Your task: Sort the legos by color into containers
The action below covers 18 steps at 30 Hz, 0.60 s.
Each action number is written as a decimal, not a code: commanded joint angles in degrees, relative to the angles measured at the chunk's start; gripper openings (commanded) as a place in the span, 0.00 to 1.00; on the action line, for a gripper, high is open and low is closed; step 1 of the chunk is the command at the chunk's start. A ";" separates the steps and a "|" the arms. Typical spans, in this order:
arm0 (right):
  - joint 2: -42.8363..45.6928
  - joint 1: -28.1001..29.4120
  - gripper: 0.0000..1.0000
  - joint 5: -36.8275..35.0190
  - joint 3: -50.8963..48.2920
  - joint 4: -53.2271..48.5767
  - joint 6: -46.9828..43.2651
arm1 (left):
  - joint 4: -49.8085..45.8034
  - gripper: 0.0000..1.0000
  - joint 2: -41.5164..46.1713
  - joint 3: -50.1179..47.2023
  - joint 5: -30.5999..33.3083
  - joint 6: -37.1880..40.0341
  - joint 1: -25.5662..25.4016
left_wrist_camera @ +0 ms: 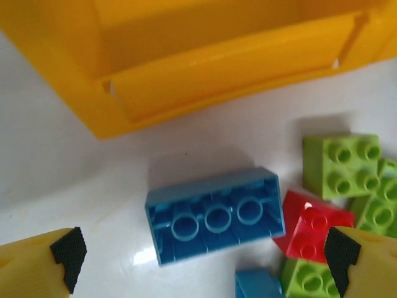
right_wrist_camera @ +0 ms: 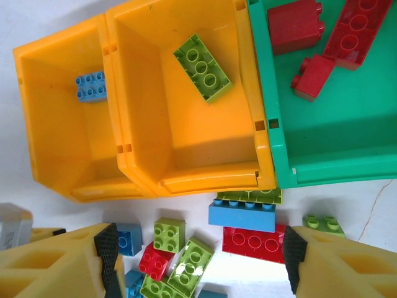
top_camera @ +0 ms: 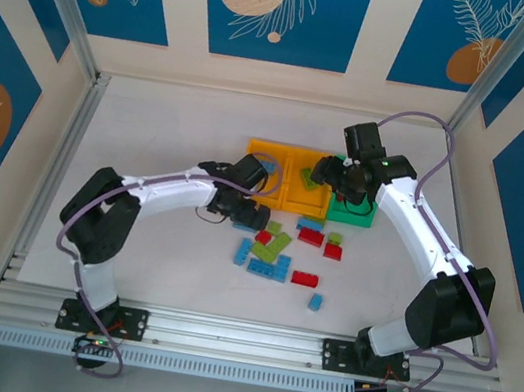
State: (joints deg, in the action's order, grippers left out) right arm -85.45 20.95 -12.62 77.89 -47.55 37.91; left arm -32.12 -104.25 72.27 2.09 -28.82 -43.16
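Lego point(left_wrist_camera: 214, 214), blue, studs down, under wide-open left hand point(left_wrist_camera: 203, 254) | right hand point(right_wrist_camera: 200, 251) partly open above bins point(right_wrist_camera: 186, 181)

The left arm point(top_camera: 141, 190) is bent at the elbow and reaches forward and to the right. The left gripper point(top_camera: 250, 216) is low, with its jaws wide apart. The right arm point(top_camera: 419, 229) arches forward and to the left. The right gripper point(top_camera: 331, 176) points down, its jaws partly open.
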 commanded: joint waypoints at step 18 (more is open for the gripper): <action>1.86 0.05 0.72 1.84 1.59 0.12 0.63 | -1.14 0.68 -4.68 -0.07 3.84 -0.97 -0.39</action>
State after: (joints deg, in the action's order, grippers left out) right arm -85.36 20.97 -12.21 78.63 -47.16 37.93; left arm -30.94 -110.65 73.49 4.01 -29.76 -43.16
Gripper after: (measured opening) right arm 0.724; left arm 0.691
